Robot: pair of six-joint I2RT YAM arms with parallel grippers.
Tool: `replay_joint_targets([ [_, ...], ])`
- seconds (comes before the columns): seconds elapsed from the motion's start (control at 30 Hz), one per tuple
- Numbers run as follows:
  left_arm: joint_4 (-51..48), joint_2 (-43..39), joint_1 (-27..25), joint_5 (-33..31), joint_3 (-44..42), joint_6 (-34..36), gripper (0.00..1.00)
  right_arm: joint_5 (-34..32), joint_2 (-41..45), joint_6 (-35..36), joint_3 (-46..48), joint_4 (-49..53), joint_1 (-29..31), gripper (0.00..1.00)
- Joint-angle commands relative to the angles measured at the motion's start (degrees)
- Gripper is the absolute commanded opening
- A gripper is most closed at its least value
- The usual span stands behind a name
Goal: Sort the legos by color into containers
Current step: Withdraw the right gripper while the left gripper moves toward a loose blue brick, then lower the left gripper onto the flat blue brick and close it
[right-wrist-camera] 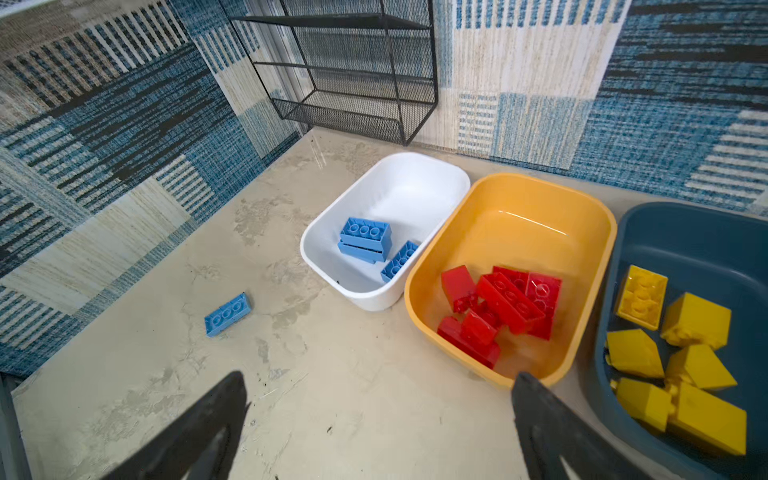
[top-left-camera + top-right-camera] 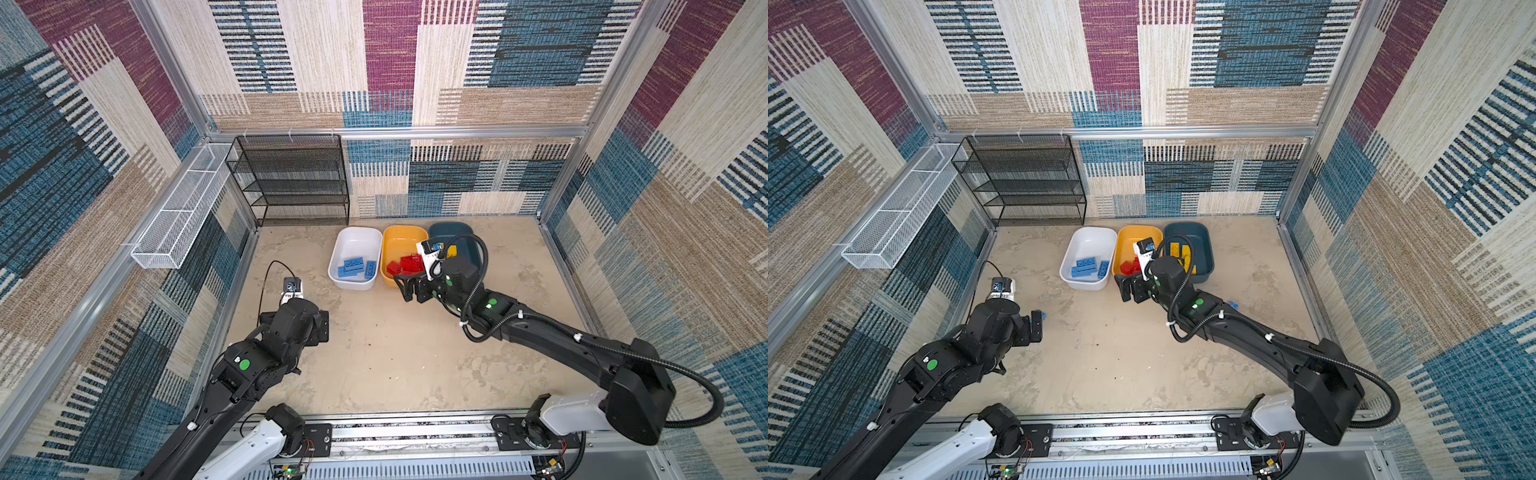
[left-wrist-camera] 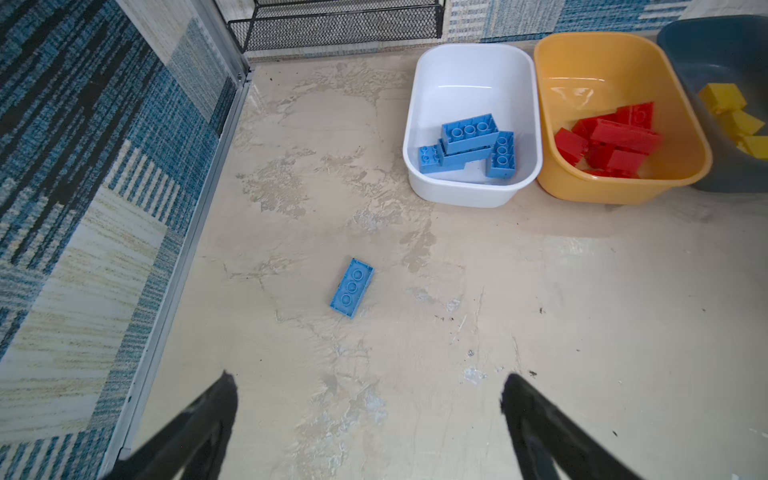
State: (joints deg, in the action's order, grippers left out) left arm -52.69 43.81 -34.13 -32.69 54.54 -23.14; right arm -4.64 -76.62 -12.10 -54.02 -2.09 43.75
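Loose blue brick [image 3: 352,287]: flat on the table, ringed face up, outside every tub.
Left gripper [image 3: 369,380]: fingers spread wide with nothing between them. It hangs over the table with the brick a short way ahead.
Long axis: points roughly away from this gripper, slightly slanted, so the fingers would likely close across the brick's narrow width.
Nearer arm: the left.
Right gripper [image 1: 380,377]: fingers apart and empty, by the near rim of the yellow-orange tub [image 3: 602,189], well apart from the loose brick.
White tub [image 3: 469,191]: beyond the loose brick, holding blue bricks [image 3: 469,133] — the likely destination.
Other tubs: red bricks [image 3: 615,137] fill the yellow-orange one; the dark teal tub [image 3: 715,41] holds yellow bricks [image 1: 698,320].
In the way: only bare table lies between fingers and brick — the enclosure wall [image 3: 104,208] runs alongside.
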Motion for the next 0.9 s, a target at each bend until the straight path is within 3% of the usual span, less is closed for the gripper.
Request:
replay_joint_targets([
  [0.0,-0.31,2.32,2.04,-0.84,0.78,-4.79,0.99,0.89,5.97,-3.78,7.91,-10.27,0.01,1.00],
  [0.23,4.56,10.30,13.08,11.25,-0.27,-7.26,0.99,0.81,15.23,-7.25,22.39,-18.28,-0.02,1.00],
  [0.47,10.00,20.06,20.46,19.24,-3.48,-9.89,0.99,1.15,18.30,-9.29,30.64,-24.29,0.02,1.00],
  [0.67,14.55,28.89,25.62,21.26,-6.06,-12.48,0.99,3.28,17.37,-11.06,33.95,-27.98,-0.06,1.00],
  [0.87,18.09,37.07,27.47,22.26,-5.87,-10.05,0.97,4.22,18.13,-12.31,35.98,-29.55,0.01,1.00],
])
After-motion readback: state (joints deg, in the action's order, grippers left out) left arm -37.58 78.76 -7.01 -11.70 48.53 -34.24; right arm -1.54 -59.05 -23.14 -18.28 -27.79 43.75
